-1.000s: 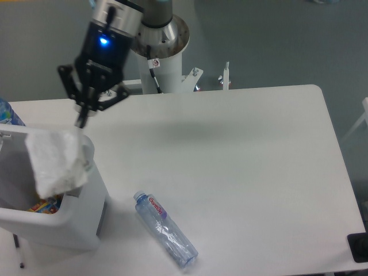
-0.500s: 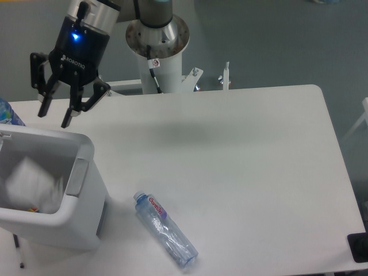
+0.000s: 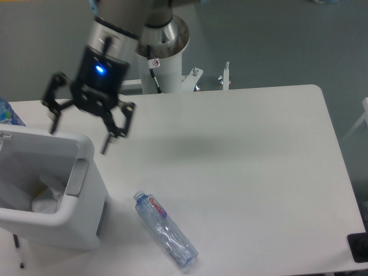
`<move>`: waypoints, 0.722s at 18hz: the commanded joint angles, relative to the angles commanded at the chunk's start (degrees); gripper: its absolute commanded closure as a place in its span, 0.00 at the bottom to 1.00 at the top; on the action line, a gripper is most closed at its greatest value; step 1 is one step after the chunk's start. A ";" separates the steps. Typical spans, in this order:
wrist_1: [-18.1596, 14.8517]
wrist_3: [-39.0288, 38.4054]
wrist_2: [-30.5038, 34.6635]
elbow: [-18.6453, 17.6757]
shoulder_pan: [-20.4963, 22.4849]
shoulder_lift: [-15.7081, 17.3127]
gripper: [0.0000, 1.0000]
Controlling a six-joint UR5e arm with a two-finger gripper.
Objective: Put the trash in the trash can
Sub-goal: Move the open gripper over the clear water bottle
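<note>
Looks about half done: the wrapper is already lying down inside the trash can, while the bottle is on its side on the desk, just beside the can. The end effector hangs over the can's rim, fingers spread wide, holding nothing. The can's left side is cut off, and its other contents are hard to make out.

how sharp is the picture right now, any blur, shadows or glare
Fixed camera view: the end effector is slightly motion-blurred, its blue light glowing; the bottle is sharp enough to show its red-and-blue label; a soft, diffuse shadow lies on the table near the middle; the white trash can is evenly lit, no harsh glare; the wrapper inside reads as a dim pale shape.
</note>
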 joint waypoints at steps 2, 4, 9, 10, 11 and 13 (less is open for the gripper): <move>-0.09 -0.80 2.81 1.58 0.36 -2.55 0.00; -1.57 -2.20 4.75 2.90 0.44 -5.27 0.00; -8.51 -2.47 9.85 7.20 0.44 -11.69 0.00; -9.74 -2.64 10.46 8.43 0.44 -13.09 0.00; -10.80 -3.43 11.25 9.58 0.44 -14.50 0.00; -12.12 -4.40 13.36 11.69 0.36 -16.96 0.00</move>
